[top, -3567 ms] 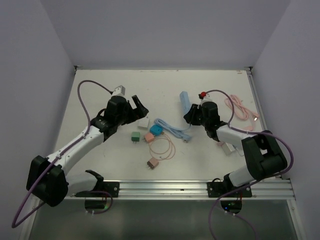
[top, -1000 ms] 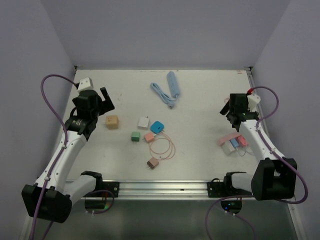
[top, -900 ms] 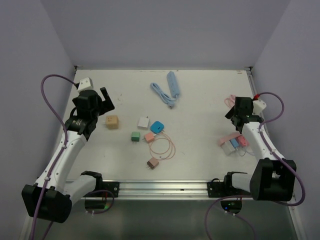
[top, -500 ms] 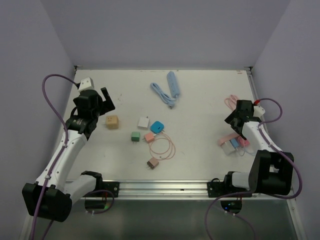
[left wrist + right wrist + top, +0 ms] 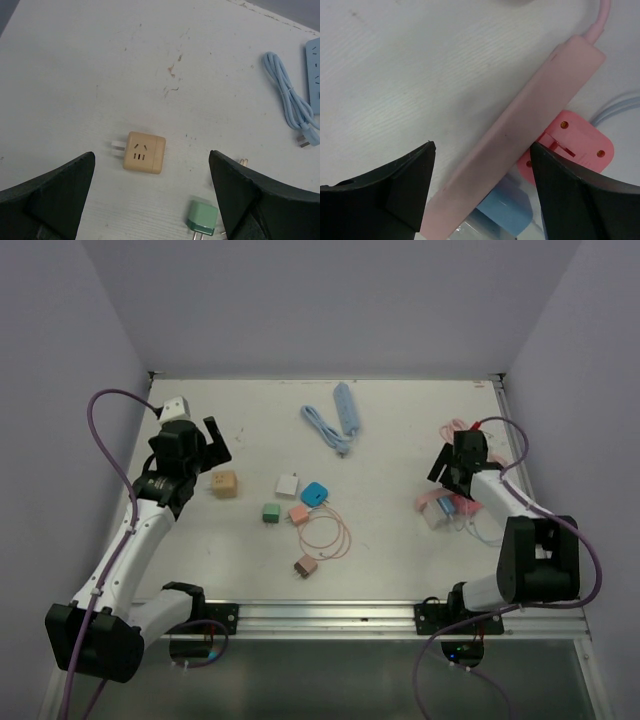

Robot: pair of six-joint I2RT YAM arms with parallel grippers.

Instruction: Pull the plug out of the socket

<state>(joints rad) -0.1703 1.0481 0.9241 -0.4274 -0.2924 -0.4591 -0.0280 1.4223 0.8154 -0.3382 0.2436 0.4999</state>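
I see my white-and-black left arm (image 5: 140, 530) rising from its base at the near left edge of the bench (image 5: 400, 420), forearm stretched away from me along the left side. Its black two-finger left claw (image 5: 214, 443) tips downward and toward the middle, jaws spread fully wide. My white-and-black right arm (image 5: 497, 498) is folded tight, elbow stacked over its base, forearm angled back and inward. Its black two-finger right claw (image 5: 444, 478) hangs low over the bench, pointing down, jaws parted with clear space between the fingers.
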